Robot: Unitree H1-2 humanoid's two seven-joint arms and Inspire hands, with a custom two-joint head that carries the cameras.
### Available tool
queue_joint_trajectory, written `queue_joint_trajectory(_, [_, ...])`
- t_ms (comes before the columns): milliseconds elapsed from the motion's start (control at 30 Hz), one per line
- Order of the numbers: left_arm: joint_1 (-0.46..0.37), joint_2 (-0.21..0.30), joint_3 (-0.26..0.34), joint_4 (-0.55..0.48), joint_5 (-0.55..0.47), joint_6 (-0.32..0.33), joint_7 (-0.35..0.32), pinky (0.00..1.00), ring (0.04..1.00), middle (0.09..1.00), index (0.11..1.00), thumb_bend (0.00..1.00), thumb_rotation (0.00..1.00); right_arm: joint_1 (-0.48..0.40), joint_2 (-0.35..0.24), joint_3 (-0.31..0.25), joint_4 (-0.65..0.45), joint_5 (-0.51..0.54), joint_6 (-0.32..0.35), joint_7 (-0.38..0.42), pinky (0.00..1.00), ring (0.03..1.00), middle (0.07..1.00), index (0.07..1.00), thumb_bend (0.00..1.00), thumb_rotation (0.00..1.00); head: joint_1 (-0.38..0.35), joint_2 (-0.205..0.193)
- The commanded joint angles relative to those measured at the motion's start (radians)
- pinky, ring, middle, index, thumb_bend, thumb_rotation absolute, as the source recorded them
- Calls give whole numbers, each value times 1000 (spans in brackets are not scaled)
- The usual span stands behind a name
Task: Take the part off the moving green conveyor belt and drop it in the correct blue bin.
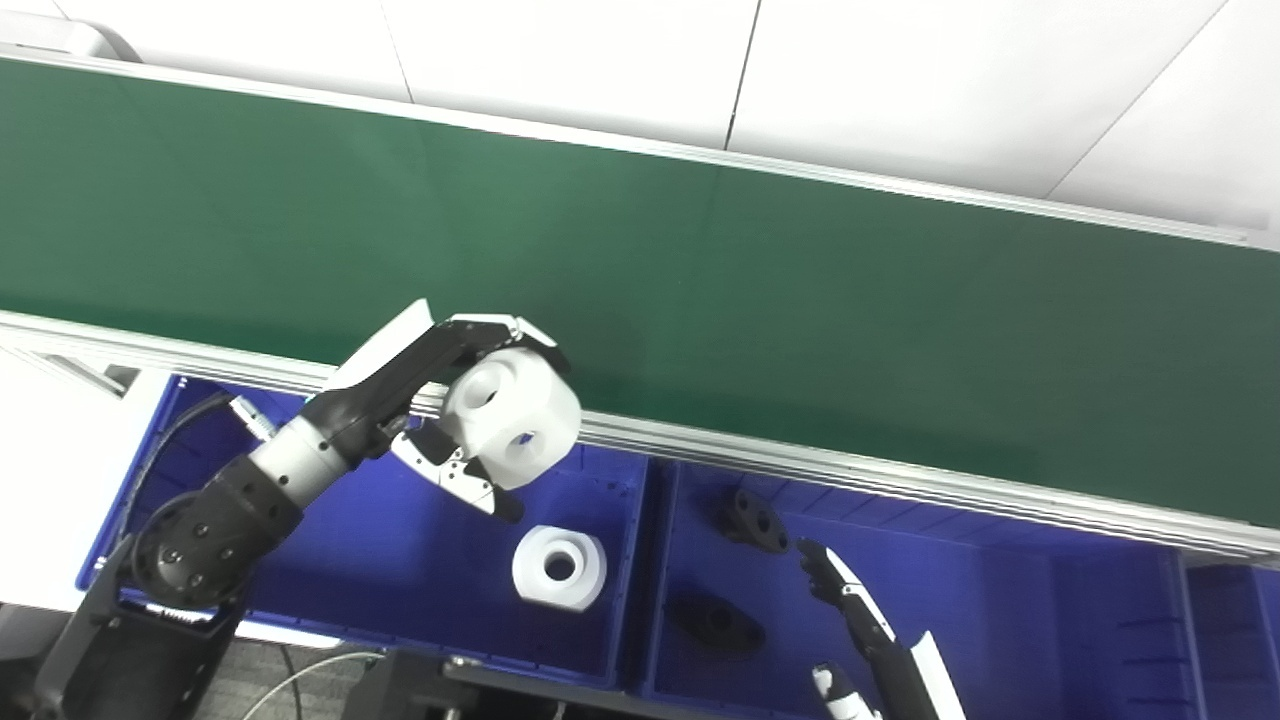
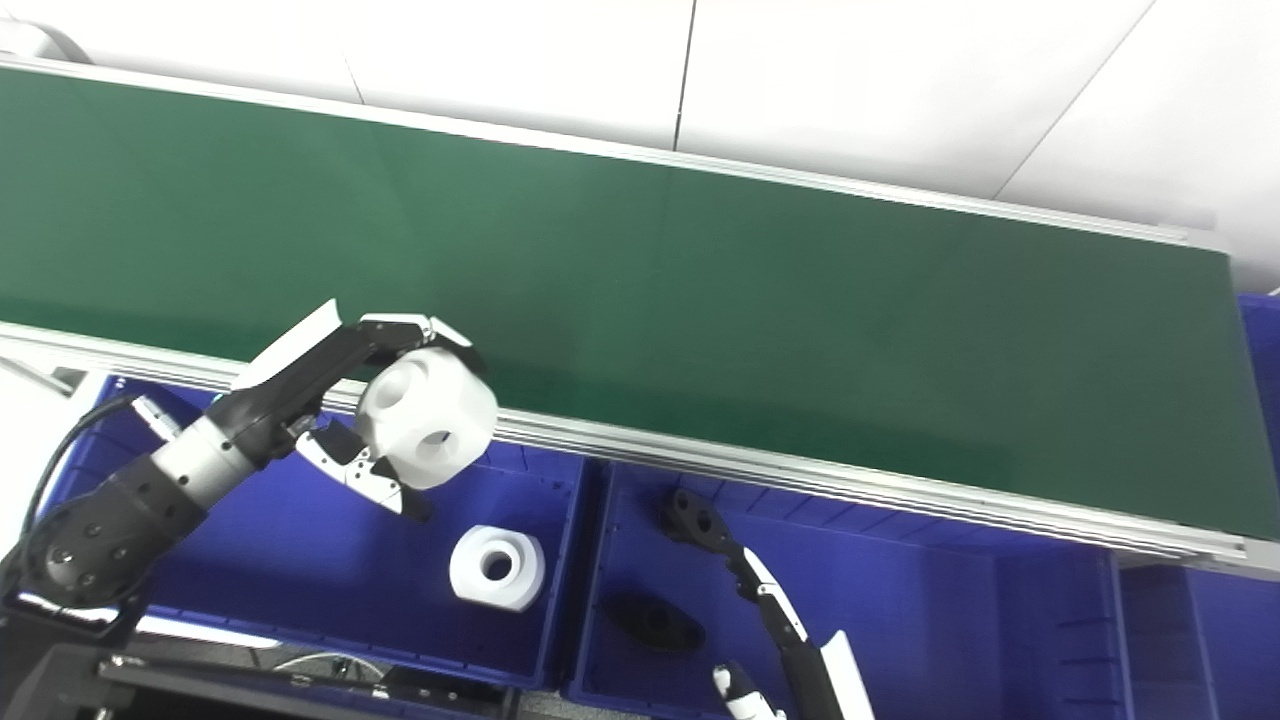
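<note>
My left hand (image 1: 455, 400) has its fingers wrapped round the white part (image 1: 512, 418), held over the belt's (image 1: 700, 290) near rail above the left bin (image 1: 380, 560). Released now, I judge it could clip that rail or strike the white part (image 1: 559, 567) already inside. My right hand (image 1: 860, 620) is open and empty over the right bin.

Bare green conveyor belt (image 1: 640, 260); seemingly 3 blue bins (image 1: 380, 540) alongside.

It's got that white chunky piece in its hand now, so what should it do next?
Probably carry it a little nearer and let go: the left hand holds the white part at the edge of the left blue bin, where a matching white part already lies.
</note>
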Motion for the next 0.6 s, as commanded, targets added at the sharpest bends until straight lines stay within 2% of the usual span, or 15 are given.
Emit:
queue_joint_trajectory(0, [18, 24, 6, -34, -31, -27, 5, 357, 463, 483, 533, 475, 0, 16, 1, 2, -21, 6, -60, -15, 882, 918, 935, 925, 574, 1000, 1, 3])
queue_joint_trajectory(100, [47, 26, 2, -26, -16, -48, 7, 350, 443, 517, 534, 474, 0, 17, -1, 3, -21, 2, -60, -18, 883, 917, 932, 924, 572, 1000, 4, 5])
queue_joint_trajectory(200, [72, 24, 3, -20, -12, -56, 12, 345, 437, 518, 537, 474, 0, 21, 0, 2, -24, 2, -60, -16, 883, 917, 932, 924, 576, 1000, 8, 8])
queue_joint_trajectory(233, [80, 24, 3, -18, -12, -60, 13, 364, 462, 492, 525, 476, 0, 22, 0, 2, -25, 3, -60, -15, 884, 917, 932, 924, 578, 1000, 8, 8])
queue_joint_trajectory(367, [104, 28, 6, 0, -3, -83, 15, 349, 440, 517, 534, 475, 0, 22, 0, 5, -22, 1, -60, -16, 884, 918, 932, 925, 580, 1000, 10, 8])
queue_joint_trajectory(567, [126, 37, -1, 38, 49, -145, 19, 364, 443, 526, 521, 476, 0, 23, 7, 3, -26, -4, -60, -16, 882, 916, 930, 921, 579, 1000, 5, 12])
